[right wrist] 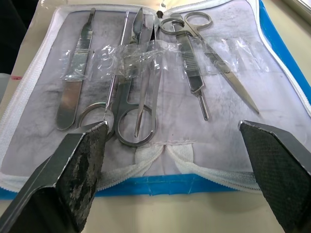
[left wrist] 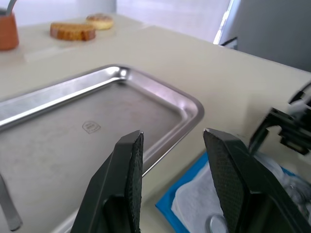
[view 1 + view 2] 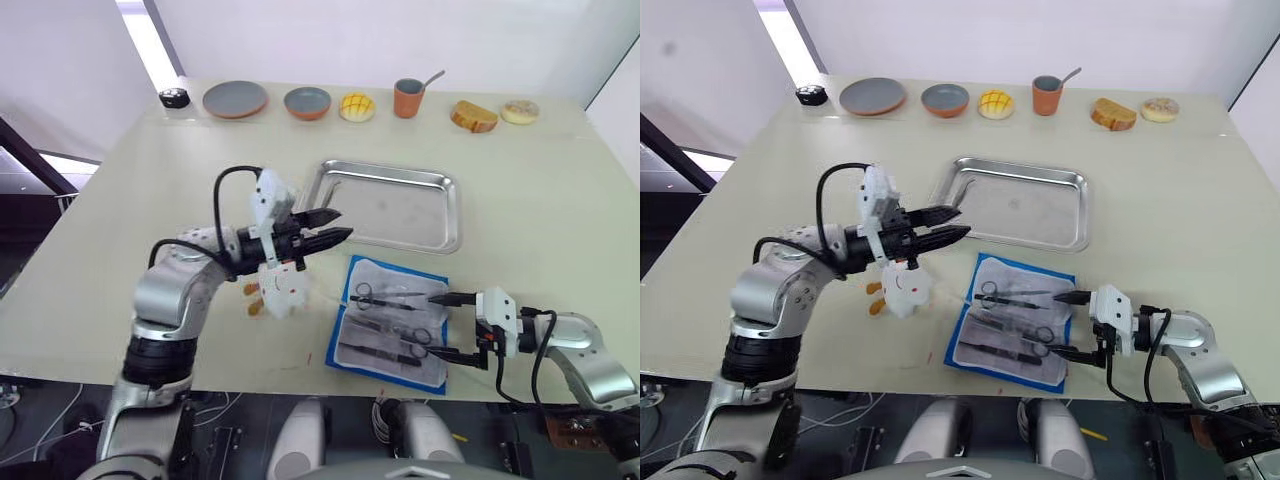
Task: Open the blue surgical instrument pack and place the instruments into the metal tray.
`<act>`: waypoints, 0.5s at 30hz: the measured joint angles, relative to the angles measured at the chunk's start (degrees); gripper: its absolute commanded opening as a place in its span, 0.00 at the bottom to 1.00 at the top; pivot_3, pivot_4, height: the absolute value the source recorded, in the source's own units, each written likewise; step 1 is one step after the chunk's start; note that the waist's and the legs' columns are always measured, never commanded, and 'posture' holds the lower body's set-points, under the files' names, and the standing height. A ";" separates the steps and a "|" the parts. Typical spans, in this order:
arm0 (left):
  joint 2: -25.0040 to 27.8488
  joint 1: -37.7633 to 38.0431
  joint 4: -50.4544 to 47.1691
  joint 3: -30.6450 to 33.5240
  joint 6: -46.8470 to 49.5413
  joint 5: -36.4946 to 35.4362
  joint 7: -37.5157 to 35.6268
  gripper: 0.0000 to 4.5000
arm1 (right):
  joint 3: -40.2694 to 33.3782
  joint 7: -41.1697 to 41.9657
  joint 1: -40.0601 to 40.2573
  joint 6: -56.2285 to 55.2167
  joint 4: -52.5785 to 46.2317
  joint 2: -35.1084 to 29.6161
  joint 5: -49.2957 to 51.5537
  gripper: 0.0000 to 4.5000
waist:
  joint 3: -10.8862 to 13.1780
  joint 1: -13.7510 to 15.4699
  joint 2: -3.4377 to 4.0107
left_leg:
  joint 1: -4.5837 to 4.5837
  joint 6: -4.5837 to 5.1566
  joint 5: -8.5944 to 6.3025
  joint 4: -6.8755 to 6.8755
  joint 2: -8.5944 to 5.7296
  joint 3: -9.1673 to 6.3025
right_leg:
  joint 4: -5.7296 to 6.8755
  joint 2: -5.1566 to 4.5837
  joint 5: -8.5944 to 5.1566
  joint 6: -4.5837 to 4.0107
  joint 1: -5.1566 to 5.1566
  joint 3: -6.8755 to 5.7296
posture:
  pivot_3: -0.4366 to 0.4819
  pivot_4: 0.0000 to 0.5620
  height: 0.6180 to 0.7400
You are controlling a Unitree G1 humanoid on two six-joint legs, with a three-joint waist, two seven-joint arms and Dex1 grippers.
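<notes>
Right wrist view looks straight onto the bright-blue surgical instrument pack (image 1: pixel 279 53), which lies unzipped and spread flat on the pale tabletop (image 3: pixel 540 170), its grey-white lining facing up. The slim metal instruments (image 1: pixel 136 73) rest on that lining under clear plastic straps: ring-handled scissors, forceps and straight-handled tools, side by side. The right end effector (image 3: pixel 452 326) sits at the pack's right edge with its two black fingers spread wide and nothing between them. Just beyond the pack stands the shallow shiny stainless-steel tray (image 3: pixel 452 215), with one slim metal piece lying near its left rim. The left end effector (image 3: pixel 338 225) hovers by the tray's left side, fingers moderately apart and empty. Below it, left of the pack, lies a small white toy with orange feet (image 3: pixel 275 290).
</notes>
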 measured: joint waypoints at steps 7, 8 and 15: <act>11.08 6.52 5.75 4.15 -5.13 -6.54 -17.46 0.65 | -0.64 0.00 -0.13 1.31 -0.05 0.87 0.80 1.00 | 0.01 -0.38 0.06 | 0.05 0.03 -0.01 -0.20 0.04 -0.02 | 0.01 0.27 -0.02 -0.04 -0.02 -0.18 | 0.48 0.27 1.00; 12.91 7.60 6.91 5.22 -5.87 -6.73 -19.69 0.75 | -0.93 0.08 -0.25 2.25 -0.05 0.87 1.37 1.00 | 0.03 -0.28 0.09 | 0.04 0.04 -0.01 -0.19 0.04 -0.02 | 0.00 0.27 -0.02 -0.04 -0.03 -0.22 | 0.48 0.27 1.00; 19.55 11.77 12.58 9.21 -9.10 -7.63 -26.86 0.99 | -2.33 1.62 -0.62 6.48 -0.21 0.75 3.71 1.00 | 0.08 0.06 0.15 | 0.01 0.06 0.00 -0.16 0.00 -0.19 | -0.05 -0.08 -0.02 -0.05 -0.01 -0.50 | 0.48 0.27 1.00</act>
